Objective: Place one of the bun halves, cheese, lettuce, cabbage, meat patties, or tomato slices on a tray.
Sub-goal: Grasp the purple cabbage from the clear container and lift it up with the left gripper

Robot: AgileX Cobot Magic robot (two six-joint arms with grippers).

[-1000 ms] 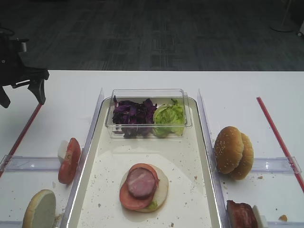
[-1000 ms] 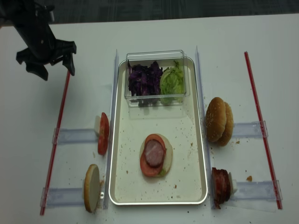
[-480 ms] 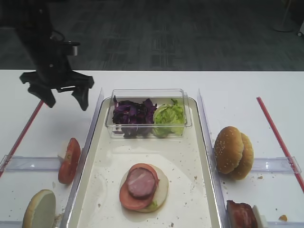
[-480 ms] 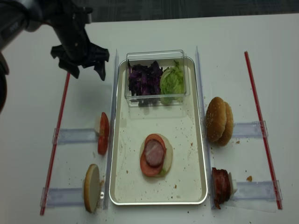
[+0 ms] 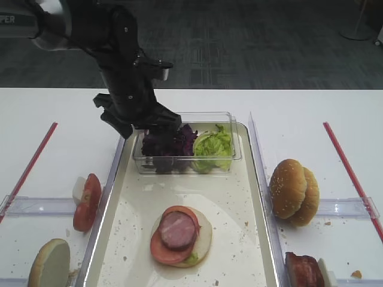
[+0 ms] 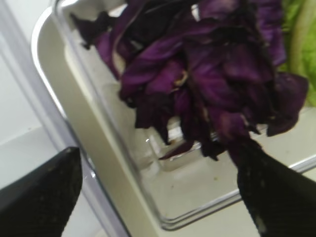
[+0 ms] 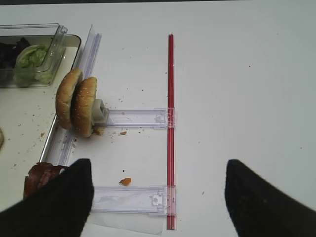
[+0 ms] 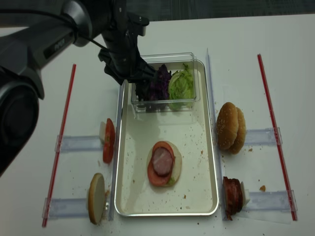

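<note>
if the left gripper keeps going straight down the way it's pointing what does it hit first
Most likely the cabbage. The left gripper hangs open over the purple heap in the clear tub, a finger on either side in the wrist view. Depth is unclear; the tub's near wall could catch one finger.

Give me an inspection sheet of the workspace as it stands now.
Surface: white table, crumbs, red strips.
Job's things: tray holds a bun half topped with tomato and meat patty; cabbage and lettuce in clear tub; tomato slices, bun halves, meat patties on side racks.
Clutter: crumbs only.
Grippers: left gripper open over the cabbage, fingers astride; right gripper open, idle.
Cables: black one along the left arm.
Surroundings: dark floor.
</note>
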